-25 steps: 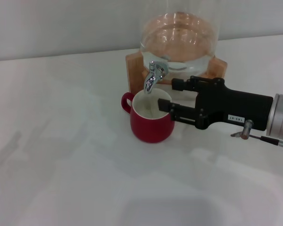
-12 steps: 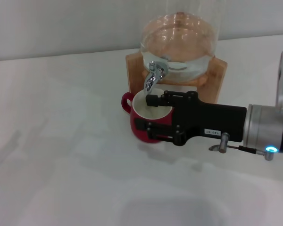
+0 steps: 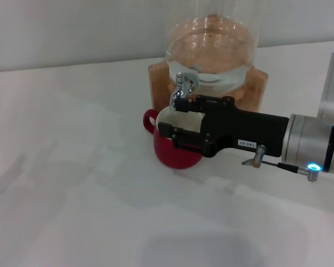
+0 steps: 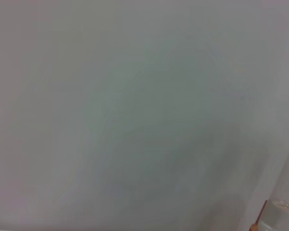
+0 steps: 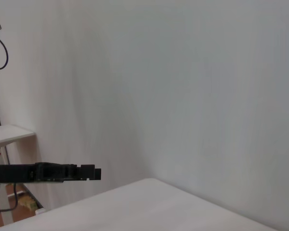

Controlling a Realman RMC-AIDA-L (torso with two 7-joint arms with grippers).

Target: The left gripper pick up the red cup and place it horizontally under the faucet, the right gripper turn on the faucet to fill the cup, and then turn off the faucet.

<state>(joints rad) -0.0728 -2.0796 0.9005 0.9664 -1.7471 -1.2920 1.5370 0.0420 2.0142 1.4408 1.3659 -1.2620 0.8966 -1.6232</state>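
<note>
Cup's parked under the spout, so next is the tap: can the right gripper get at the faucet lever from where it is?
Probably yes. The right gripper is open beside the faucet, above the red cup, and nothing stands between its fingertips and the lever.

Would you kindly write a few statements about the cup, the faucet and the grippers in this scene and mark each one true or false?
1. The red cup stands upright below the faucet. True.
2. The right gripper reaches in over the cup, its fingers apart. True.
3. The left gripper is holding the cup by its handle. False: no left gripper shows in the head view, and nothing grips the handle.
4. The faucet is fitted to a metal kettle. False: it is on a clear glass jar on a wooden stand.
5. The cup's handle points toward the robot's left. True.
</note>
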